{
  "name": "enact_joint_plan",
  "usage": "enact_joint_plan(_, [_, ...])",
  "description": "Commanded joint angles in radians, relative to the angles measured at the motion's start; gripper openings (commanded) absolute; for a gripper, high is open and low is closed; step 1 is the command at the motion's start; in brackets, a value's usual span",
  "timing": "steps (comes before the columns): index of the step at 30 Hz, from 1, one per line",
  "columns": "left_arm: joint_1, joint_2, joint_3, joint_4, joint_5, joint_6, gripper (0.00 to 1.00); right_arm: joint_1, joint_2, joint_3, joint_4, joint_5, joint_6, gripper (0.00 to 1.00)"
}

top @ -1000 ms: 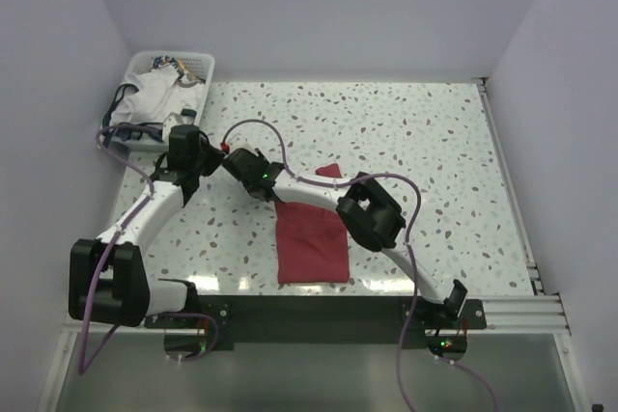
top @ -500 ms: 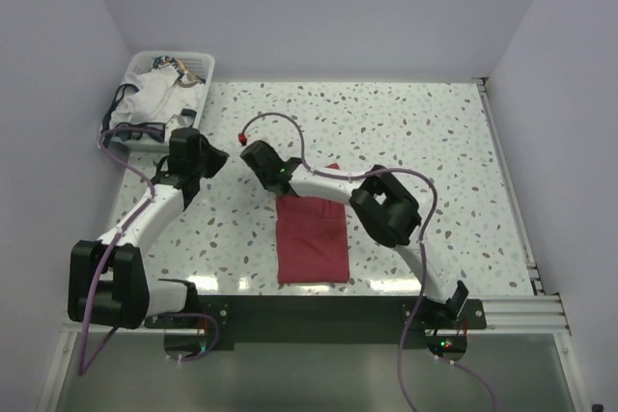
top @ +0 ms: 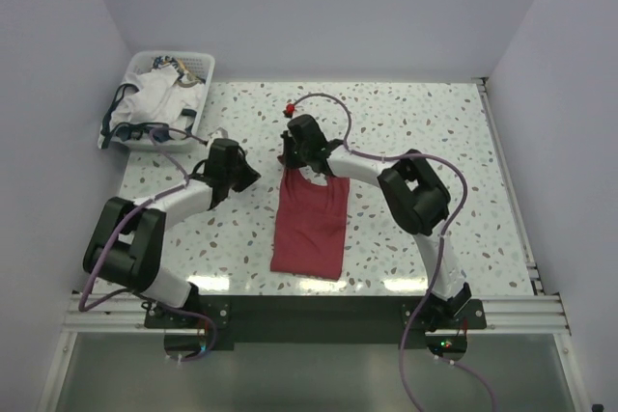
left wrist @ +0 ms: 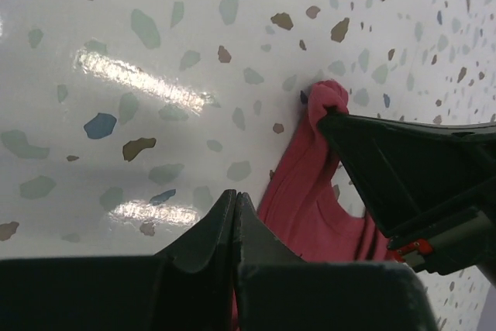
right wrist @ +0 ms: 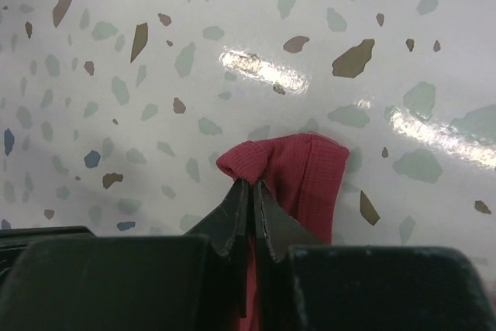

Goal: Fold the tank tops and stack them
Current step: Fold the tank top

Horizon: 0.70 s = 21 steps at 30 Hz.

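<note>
- While the right tool (right wrist: 249,185) stays out of the way of nothing else, it is clenched on a bunched corner of the dark red tank top (right wrist: 310,168), and the cloth puckers into a small knot right at its fingertips
- More red fabric spreads just to the right of those tips, lying against the speckled counter (top: 415,132)
- Behind that tool, toward the arm bases, the rest of the dark red tank top lies as one long, fairly flat panel on the counter
- Left tool (left wrist: 235,198) is clenched shut, tips pressed together, with nothing visible between them
- Just to the right of the left tool's tips lies the red cloth's edge; whether it touches them I cannot tell
- Ahead and to the right of the left tool, the right tool's dark fingers show, pinching the raised corner of the cloth
- Well off to the left of both tools, the white tank top (top: 150,98) sits heaped in a white basket (top: 207,63) at the counter's far left corner
</note>
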Motion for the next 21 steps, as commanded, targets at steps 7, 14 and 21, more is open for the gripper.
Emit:
enact_joint_plan(7, [-0.062,0.187,0.117,0.122,0.006,0.043,0.12,-0.033,-0.063,-0.134,0.16,-0.122,0.144,0.01])
enact_joint_plan(14, [-0.098,0.272,0.175,0.152,0.019,0.04,0.15,-0.078,-0.099,-0.23,0.275,-0.153,0.235,0.01])
enact_joint_plan(21, [-0.125,0.312,0.198,0.168,0.019,0.04,0.19,-0.102,-0.108,-0.266,0.341,-0.179,0.296,0.02])
